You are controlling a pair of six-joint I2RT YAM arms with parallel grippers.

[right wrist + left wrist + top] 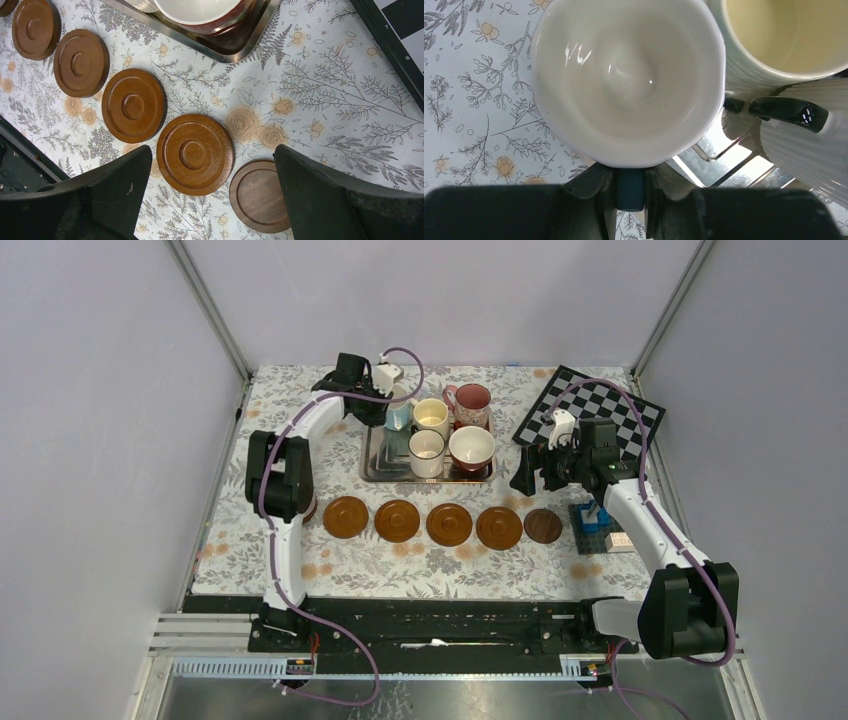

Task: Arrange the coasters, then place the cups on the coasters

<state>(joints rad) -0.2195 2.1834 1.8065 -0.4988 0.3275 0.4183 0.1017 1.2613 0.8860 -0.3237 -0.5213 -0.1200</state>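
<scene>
left gripper [630, 189] clamped on a cup [626, 80] by its handle, at the tray's [368, 466] left edge, right gripper [212, 165] fingers wide apart above the coasters [195, 154]

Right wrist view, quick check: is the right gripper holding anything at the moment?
No, the right gripper stands wide open with nothing between its jaws, and the coasters lie flat below it, ungripped.

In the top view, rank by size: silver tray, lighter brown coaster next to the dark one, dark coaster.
1. Rectangular silver metal tray
2. Glossy brown round wooden coaster
3. Darker round wooden coaster
</scene>
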